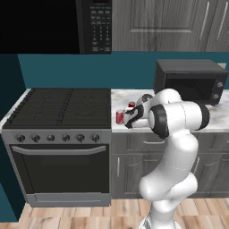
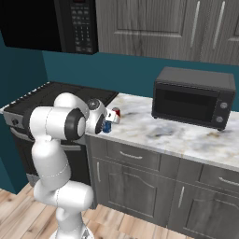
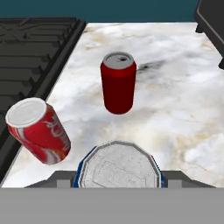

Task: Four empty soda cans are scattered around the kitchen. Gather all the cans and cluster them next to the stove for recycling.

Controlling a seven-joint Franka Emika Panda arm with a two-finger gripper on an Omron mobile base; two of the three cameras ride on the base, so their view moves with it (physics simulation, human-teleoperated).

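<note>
On the marble counter [image 3: 175, 113] just right of the black stove [image 3: 30, 52] [image 1: 62, 107] stand two red soda cans. One red can [image 3: 118, 83] [image 2: 115, 112] is upright further back. The other red can [image 3: 39, 129] [image 1: 120, 117] is beside the stove's edge and looks tilted in the hand view. The blue can [image 3: 118, 166] [image 2: 107, 127] sits right under the hand near the counter's front edge, showing its silvery top. My gripper [image 3: 117, 180] [image 1: 129, 120] has a finger on each side of this can and looks shut on it.
A boxy black countertop microwave [image 1: 190, 82] [image 2: 193, 98] stands at the back right of the counter. A keypad microwave [image 1: 96, 27] hangs above the stove. Grey cabinets and drawers [image 2: 140, 158] run below the counter. Bare marble lies between the cans and the microwave.
</note>
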